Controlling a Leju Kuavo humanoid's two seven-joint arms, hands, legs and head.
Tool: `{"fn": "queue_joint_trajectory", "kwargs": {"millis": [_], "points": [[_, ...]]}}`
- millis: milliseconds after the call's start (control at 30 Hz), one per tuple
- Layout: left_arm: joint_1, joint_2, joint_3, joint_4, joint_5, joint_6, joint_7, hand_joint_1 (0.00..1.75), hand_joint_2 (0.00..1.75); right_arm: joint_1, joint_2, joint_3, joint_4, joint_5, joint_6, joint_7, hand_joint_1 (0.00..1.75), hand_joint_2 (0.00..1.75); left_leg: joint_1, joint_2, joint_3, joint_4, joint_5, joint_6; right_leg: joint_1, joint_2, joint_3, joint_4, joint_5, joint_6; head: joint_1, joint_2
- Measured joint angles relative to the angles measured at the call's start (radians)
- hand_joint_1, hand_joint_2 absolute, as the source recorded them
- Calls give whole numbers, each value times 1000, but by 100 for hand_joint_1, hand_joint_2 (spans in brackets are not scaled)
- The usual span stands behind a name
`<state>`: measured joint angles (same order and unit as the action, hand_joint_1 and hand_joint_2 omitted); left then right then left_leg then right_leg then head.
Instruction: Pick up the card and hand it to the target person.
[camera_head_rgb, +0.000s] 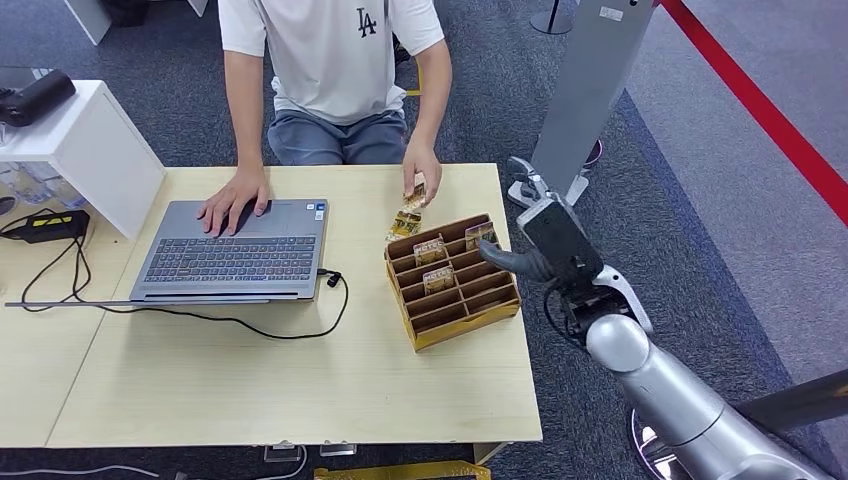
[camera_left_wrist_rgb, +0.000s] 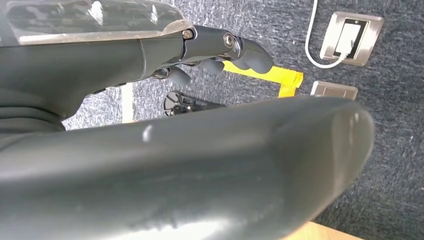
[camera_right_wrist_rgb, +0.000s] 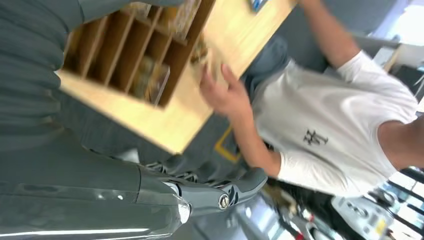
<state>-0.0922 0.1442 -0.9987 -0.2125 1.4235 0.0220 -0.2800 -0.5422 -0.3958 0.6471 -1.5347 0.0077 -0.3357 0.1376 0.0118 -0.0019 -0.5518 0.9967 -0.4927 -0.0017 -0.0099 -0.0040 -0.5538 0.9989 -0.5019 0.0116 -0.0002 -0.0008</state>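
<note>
A yellow-brown card (camera_head_rgb: 414, 192) is in the fingers of a seated person's hand (camera_head_rgb: 422, 165) at the far side of the table; a second similar card (camera_head_rgb: 405, 224) lies just below it on the tabletop. My right hand (camera_head_rgb: 542, 248) hovers at the right end of the wooden slotted box (camera_head_rgb: 455, 322), fingers apart and holding nothing. The right wrist view shows that box (camera_right_wrist_rgb: 175, 60) and the person's hand (camera_right_wrist_rgb: 226, 94), blurred, beside it. My left hand (camera_left_wrist_rgb: 220, 47) hangs over grey carpet with nothing in it, fingers extended.
More cards (camera_head_rgb: 431, 251) stand in the box's slots. A grey laptop (camera_head_rgb: 235, 250) with a black cable (camera_head_rgb: 250, 325) lies on the left of the wooden table (camera_head_rgb: 300, 390); the person's other hand rests on it. A white shelf (camera_head_rgb: 95, 150) stands far left, a grey post (camera_head_rgb: 590, 90) to the right.
</note>
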Motion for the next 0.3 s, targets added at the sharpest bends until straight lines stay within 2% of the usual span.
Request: {"fn": "queue_joint_trajectory", "kwargs": {"millis": [100,300], "points": [[0,0,0,0,7,6,4,0,0,46,3,-7,5,-110,5,-50,0,175,0,0,0,0,0,0,0,0,0,0,0,0,0,0],[0,0,3,0,11,16,8,0,0,137,7,-10,15,-178,5,-62,0,175,0,0,0,0,0,0,0,0,0,0,0,0,0,0]]}}
